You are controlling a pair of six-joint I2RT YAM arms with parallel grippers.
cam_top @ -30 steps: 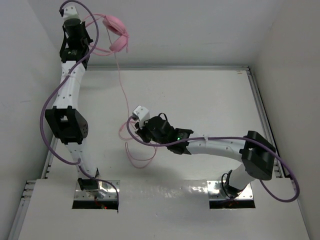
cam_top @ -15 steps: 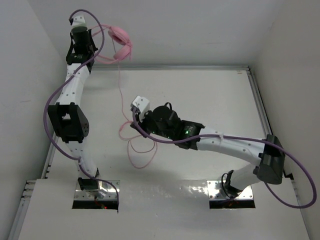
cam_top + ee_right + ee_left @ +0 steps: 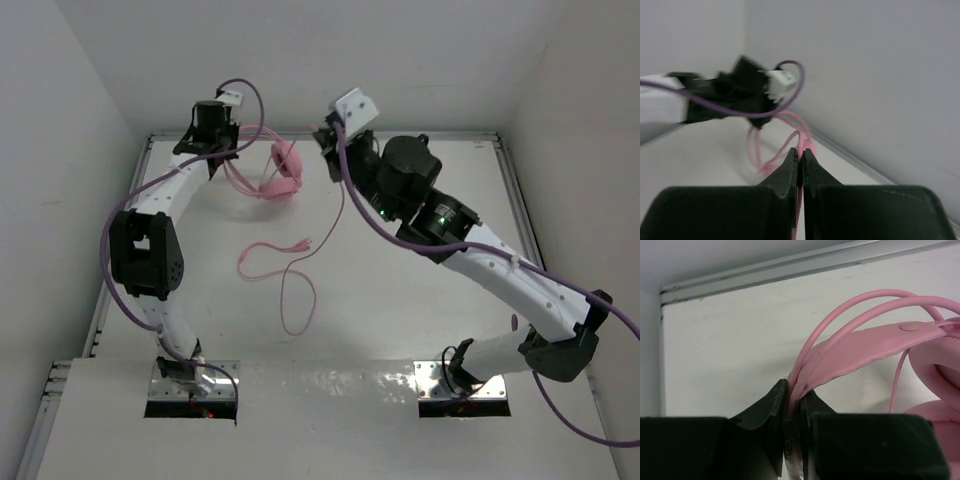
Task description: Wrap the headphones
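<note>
Pink headphones (image 3: 280,172) located at far side of counter (image 3: 420,300), left of centre. Headband (image 3: 865,347) clamped in closed left hand (image 3: 793,399); cord (image 3: 296,262) pinched in closed right hand (image 3: 800,155). Judged light: headband springy, best gripped there; cord limp, thin, easily slipped.

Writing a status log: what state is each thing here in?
headphones: gripped at the headband, cord unwrapped.
cord: pinched part-way along, the rest loose in loops on the table.
left gripper: shut on the headphones.
right gripper: shut on the cord.
</note>
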